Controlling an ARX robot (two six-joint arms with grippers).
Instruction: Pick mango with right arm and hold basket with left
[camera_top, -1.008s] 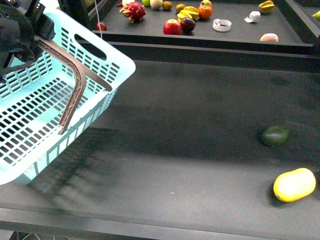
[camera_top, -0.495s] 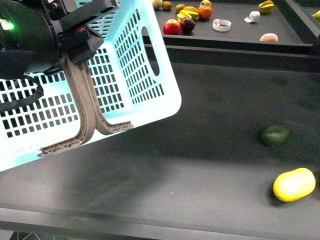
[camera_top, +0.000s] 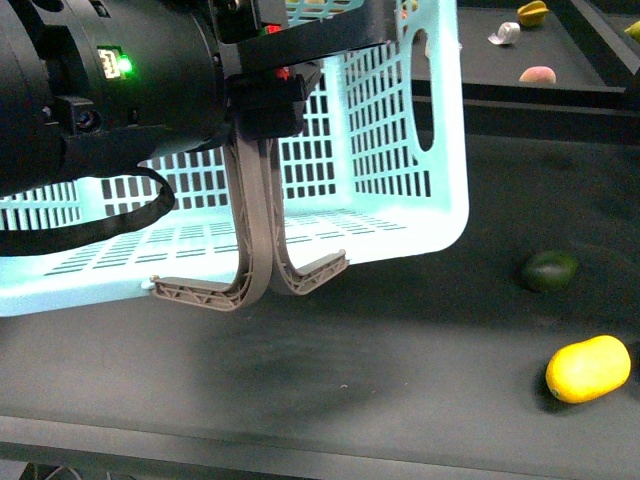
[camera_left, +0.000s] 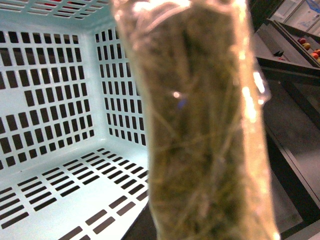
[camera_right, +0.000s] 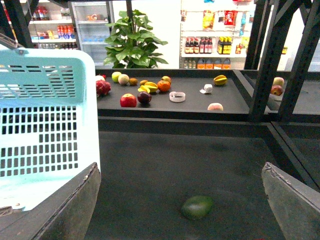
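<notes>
A dark table (camera_top: 400, 350) fills the front view. Above its left and centre hangs the basket (camera_top: 400, 150), light blue with slotted walls. It is raised off the surface and tipped so that its open mouth faces the camera, spanning from 9 o'clock to 1 o'clock.

The left arm (camera_top: 100, 100), bulky and black with a green light, covers the 10 o'clock area in front of the basket. The left gripper (camera_top: 262, 105) is clenched on the tops of the two grey-brown handles (camera_top: 245, 230), which run down side by side and curl apart at 6 o'clock of the basket. In the left wrist view a blurred brown handle bar (camera_left: 205, 125) fills the middle, with the basket's inside behind it.

The right gripper (camera_right: 180, 172) is released. Its two boxy fingers (camera_right: 75, 210) stand wide apart with table and a dark green fruit between them, above and well clear of the surface.

The mango (camera_top: 588, 368), smooth and bright yellow, lies on the table at 4 o'clock in the front view, near the front right edge and well apart from the basket. A dark green fruit (camera_top: 550, 270) lies near it, at the mango's 11 o'clock.

At 1 o'clock, a back shelf (camera_top: 560, 60) carries small mixed fruit (camera_right: 145, 95).
</notes>
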